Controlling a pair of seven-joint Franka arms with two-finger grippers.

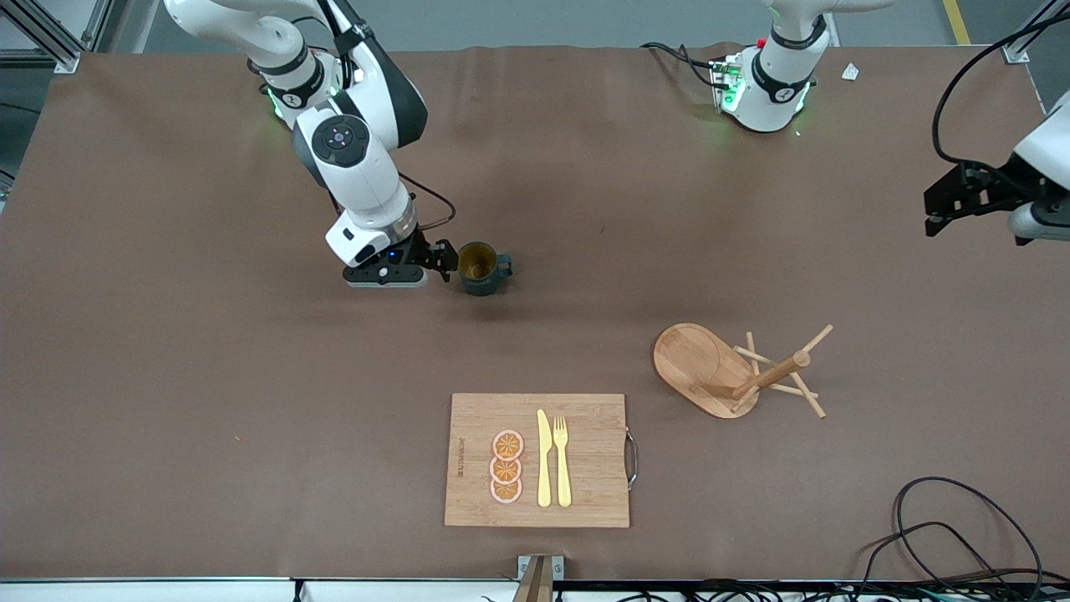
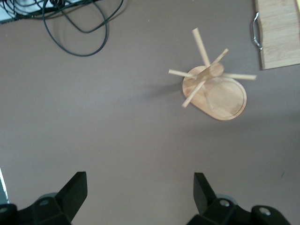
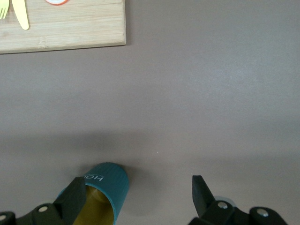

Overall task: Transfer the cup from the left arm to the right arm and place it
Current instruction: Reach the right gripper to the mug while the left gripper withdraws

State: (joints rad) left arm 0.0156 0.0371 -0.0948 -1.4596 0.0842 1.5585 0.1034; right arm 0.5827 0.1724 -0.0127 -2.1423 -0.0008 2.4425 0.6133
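The dark teal ribbed cup stands upright on the brown table, its gold inside showing and its handle pointing toward the left arm's end. My right gripper is above and beside it, on the side toward the right arm's end, and is open. In the right wrist view one finger overlaps the cup's rim and the other stands well apart from it. My left gripper is open and empty, held high over the left arm's end of the table; it also shows in the left wrist view.
A wooden peg rack stands upright on its base, nearer to the front camera than the cup; it shows in the left wrist view. A cutting board with a knife, fork and orange slices lies by the front edge. Black cables lie at the corner.
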